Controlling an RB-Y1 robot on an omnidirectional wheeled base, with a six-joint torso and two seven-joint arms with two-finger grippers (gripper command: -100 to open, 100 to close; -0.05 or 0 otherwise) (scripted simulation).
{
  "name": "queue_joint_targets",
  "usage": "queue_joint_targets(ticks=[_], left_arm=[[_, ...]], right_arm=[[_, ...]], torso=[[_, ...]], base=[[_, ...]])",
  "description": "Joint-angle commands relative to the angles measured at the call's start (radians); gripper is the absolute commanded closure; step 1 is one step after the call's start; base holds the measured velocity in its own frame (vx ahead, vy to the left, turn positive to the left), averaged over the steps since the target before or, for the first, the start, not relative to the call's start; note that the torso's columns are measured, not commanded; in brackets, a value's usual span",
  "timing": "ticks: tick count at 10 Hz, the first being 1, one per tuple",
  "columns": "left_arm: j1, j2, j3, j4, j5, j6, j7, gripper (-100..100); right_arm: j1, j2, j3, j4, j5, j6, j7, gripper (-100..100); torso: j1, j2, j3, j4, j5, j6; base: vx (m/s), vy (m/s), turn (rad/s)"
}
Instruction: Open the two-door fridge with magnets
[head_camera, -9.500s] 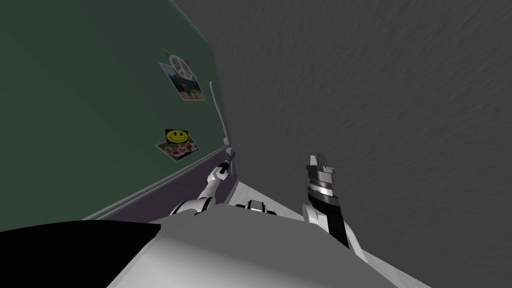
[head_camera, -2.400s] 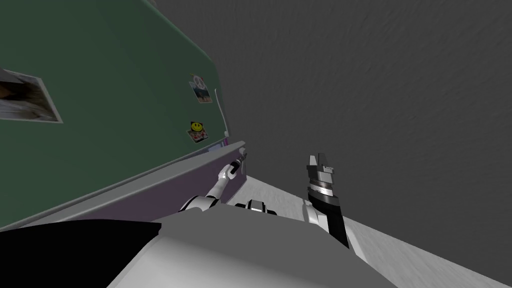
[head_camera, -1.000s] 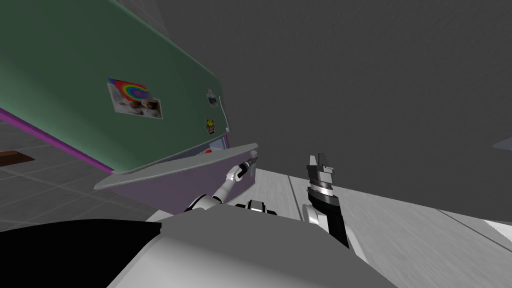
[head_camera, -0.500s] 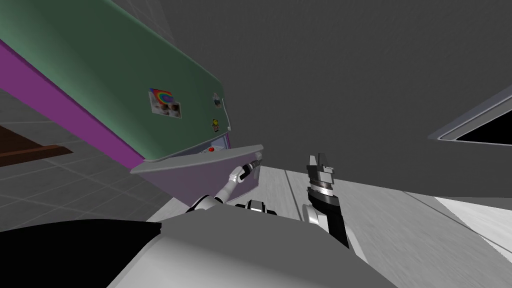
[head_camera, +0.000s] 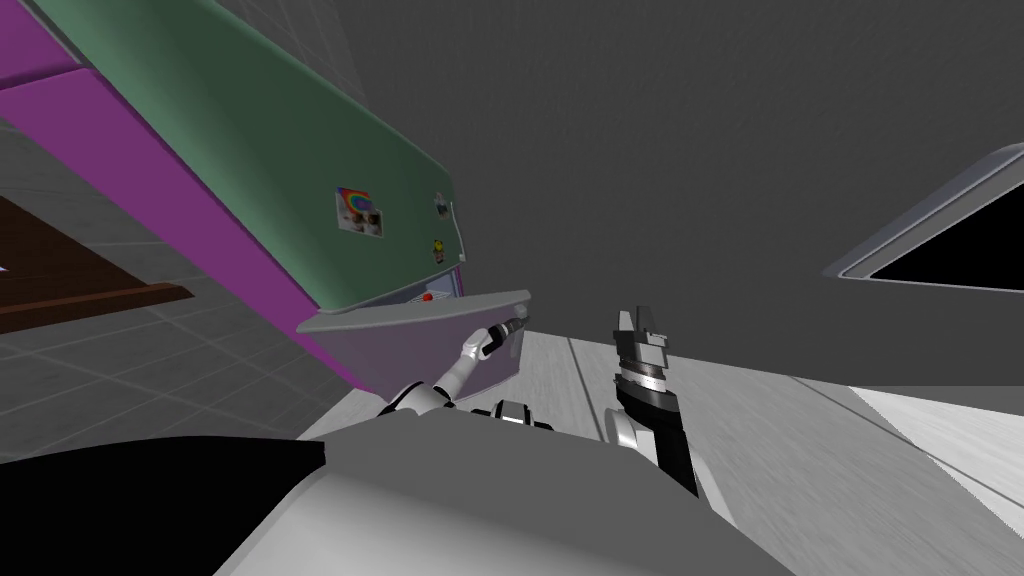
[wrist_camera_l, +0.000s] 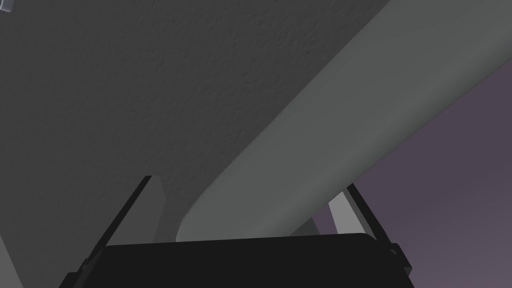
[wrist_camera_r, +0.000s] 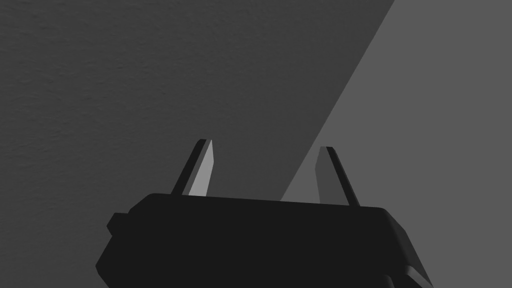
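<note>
Fridge door ajar, left gripper on its handle

Head view: the tall green-fronted, purple-sided fridge (head_camera: 250, 130), with small picture magnets (head_camera: 358, 211), rises at upper left. Its lower door (head_camera: 420, 345), grey-edged and purple outside, stands ajar, with the left gripper (head_camera: 516, 324) at its free end. The right gripper (head_camera: 640, 322) stands well apart.

Left wrist view: the fingers (wrist_camera_l: 150, 205) clasp the door's grey round-ended bar (wrist_camera_l: 310, 140).

Right wrist view: the fingers (wrist_camera_r: 202, 170) are spread wide.

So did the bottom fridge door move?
Yes. The lower door, held by the left gripper, has swung out from under the green upper door, opening a gap.
</note>
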Motion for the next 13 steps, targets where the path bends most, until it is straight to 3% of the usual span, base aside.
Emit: queue_joint_targets(ticks=[1, 6, 7, 8, 13], left_arm=[[-0.039, 0.015, -0.008, -0.006, -0.032, 0.022, 0.069, -100], [-0.116, 0.040, -0.025, -0.003, -0.093, 0.056, 0.195, -100], [-0.097, 0.038, -0.020, 0.016, -0.083, 0.045, 0.168, -100], [-0.096, 0.038, -0.022, 0.020, -0.085, 0.046, 0.173, 0], [-0.085, 0.038, -0.029, 0.032, -0.088, 0.041, 0.172, 0]], right_arm=[[0.000, 0.000, 0.000, 0.000, 0.000, 0.000, 0.000, 0], [0.000, 0.000, 0.000, 0.000, 0.000, 0.000, 0.000, 0], [0.000, 0.000, 0.000, 0.000, 0.000, 0.000, 0.000, 0], [0.000, 0.000, 0.000, 0.000, 0.000, 0.000, 0.000, 0], [0.000, 0.000, 0.000, 0.000, 0.000, 0.000, 0.000, 0]], torso=[[-0.001, 0.005, 0.003, 0.001, 0.000, 0.001], [-0.002, 0.019, 0.012, 0.011, -0.001, 0.001], [-0.002, 0.020, 0.013, 0.013, -0.001, 0.000], [-0.001, 0.019, 0.012, 0.011, 0.000, 0.000], [-0.001, 0.009, 0.006, 0.003, 0.000, 0.001]], base=[[-0.015, 0.006, 0.004], [-0.045, 0.004, -0.004], [-0.014, -0.003, -0.014], [0.002, -0.003, -0.014], [0.000, -0.001, -0.005]])
